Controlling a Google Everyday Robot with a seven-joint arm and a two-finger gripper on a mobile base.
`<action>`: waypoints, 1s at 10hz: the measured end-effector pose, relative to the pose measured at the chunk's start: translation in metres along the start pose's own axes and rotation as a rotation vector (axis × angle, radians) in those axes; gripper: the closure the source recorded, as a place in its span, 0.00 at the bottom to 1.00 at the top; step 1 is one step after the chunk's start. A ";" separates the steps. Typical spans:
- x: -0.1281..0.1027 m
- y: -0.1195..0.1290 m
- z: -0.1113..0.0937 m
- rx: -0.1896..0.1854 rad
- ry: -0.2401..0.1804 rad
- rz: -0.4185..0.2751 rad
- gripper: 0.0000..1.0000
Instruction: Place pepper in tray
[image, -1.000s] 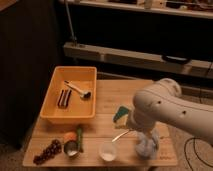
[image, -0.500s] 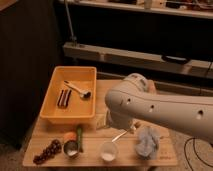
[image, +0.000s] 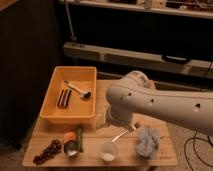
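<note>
The pepper (image: 79, 138), slender and dark green, lies on the wooden table (image: 50, 137) just in front of the tray's near wall, next to a small orange item (image: 70, 135). The yellow-orange tray (image: 52, 95) stands at the table's back left and holds a dark ribbed object (image: 63, 98) and a metal utensil (image: 77, 88). My white arm (image: 155, 105) reaches in from the right over the middle of the table. My gripper (image: 108, 119) is mostly hidden under the arm's wrist, to the right of the pepper and apart from it.
A bunch of dark grapes (image: 47, 152) and a small metal cup (image: 71, 148) sit at the front left. A white cup (image: 108, 150) stands at the front middle. A crumpled blue-grey cloth (image: 148, 142) lies at the front right. Dark shelving stands behind the table.
My arm has swung left across the table, from above the cloth towards the tray and the pepper. The objects on the table have not moved.
</note>
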 end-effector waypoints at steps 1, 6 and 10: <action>-0.008 0.012 0.004 -0.014 0.001 -0.018 0.20; -0.038 0.089 0.045 -0.097 -0.028 -0.069 0.20; -0.049 0.123 0.091 -0.135 0.019 -0.120 0.20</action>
